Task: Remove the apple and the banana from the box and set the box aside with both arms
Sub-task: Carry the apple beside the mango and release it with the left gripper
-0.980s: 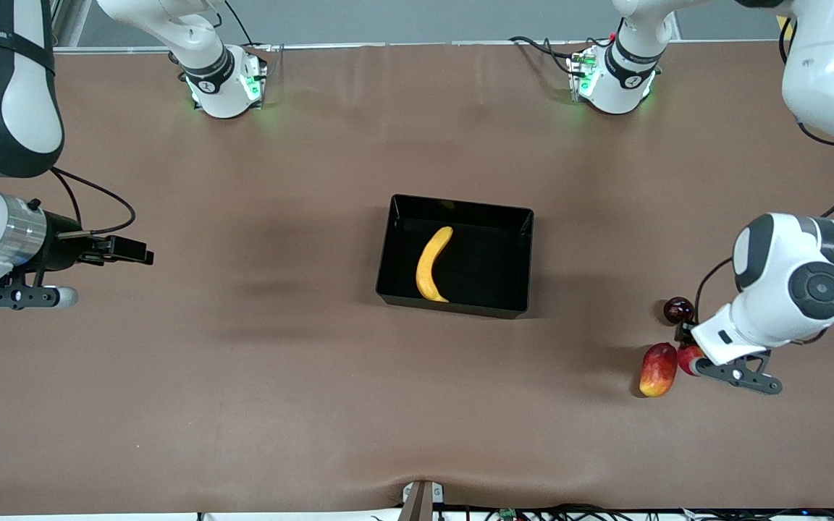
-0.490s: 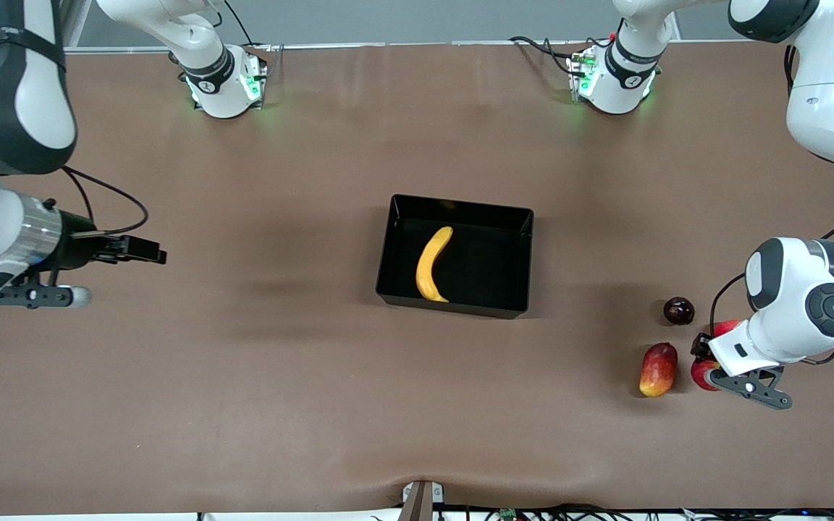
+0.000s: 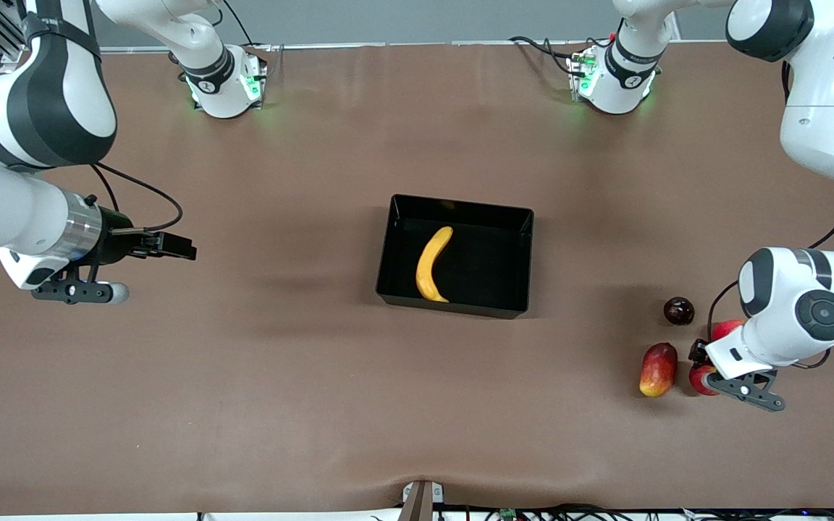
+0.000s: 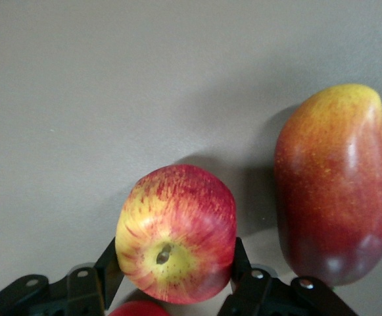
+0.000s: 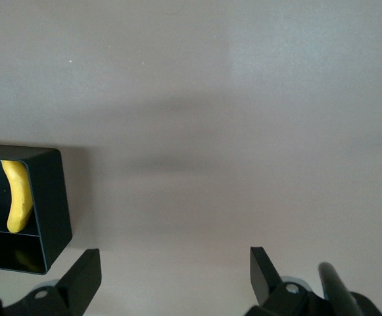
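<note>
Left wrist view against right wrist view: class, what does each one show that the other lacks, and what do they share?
Only the left wrist view shows the apple gripped between the left gripper fingers, with the mango beside it and a sliver of another red fruit under the apple. Only the right wrist view shows the black box with the banana inside, and the open, empty right gripper. Both share the brown table.

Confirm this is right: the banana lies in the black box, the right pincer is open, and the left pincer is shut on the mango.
Wrong on one point: the left pincer is shut on the apple, not the mango, which lies beside it, as the left wrist view shows. The banana does lie in the black box, and the right pincer is open.
</note>
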Robot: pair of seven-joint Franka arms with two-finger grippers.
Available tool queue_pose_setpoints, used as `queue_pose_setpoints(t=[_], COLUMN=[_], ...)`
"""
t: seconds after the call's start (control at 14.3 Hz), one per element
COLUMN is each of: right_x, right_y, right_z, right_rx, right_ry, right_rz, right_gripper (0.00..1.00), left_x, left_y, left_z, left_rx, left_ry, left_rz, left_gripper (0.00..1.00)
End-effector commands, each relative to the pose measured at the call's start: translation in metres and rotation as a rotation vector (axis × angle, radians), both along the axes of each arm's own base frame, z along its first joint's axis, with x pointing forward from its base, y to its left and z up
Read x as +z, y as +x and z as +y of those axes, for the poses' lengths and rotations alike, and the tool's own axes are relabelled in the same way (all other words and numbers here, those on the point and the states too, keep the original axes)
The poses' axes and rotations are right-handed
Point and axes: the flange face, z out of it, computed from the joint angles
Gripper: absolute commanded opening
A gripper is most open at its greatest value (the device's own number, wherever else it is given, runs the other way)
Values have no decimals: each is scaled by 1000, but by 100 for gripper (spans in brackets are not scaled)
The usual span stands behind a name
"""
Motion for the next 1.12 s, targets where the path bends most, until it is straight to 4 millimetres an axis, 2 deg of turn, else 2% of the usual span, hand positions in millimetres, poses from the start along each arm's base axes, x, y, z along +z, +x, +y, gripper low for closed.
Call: queue_pose_setpoints(t=[0.0,0.07,0.14,0.21,0.28,0.42,0.63,0.7,0.84,1.05], right_x=[2,2,1,1,1,0,-1,-3,-5,-7], right_y=[0,0,0,-1,-1,-2,-2,-2,-3,-4], right_z=[4,4,7,11,14,23,23,24,26,30], right_rx=[-10,-10,-8,-15,-30,-24,-24,-22,-19,-14], right_ry=[9,9,8,6,1,-2,-3,-3,-4,-5], right_rz=[7,7,9,11,13,16,19,22,26,29], right_gripper=[100,100,100,100,100,100,100,100,100,100], left_x=[-11,-11,-10,-8,-6,5,31,47,74,109], left_y=[5,4,5,5,5,7,9,8,2,-16], left_z=[1,3,4,5,7,6,-3,-7,-36,-98], left_rx=[-22,-20,-13,-9,-10,-10,-12,-14,-16,83], left_ry=[17,17,16,16,16,18,15,20,5,-24], left_rz=[-11,-11,-13,-18,-19,-34,-53,-52,-11,44], left_gripper=[0,7,28,55,100,100,100,100,100,100])
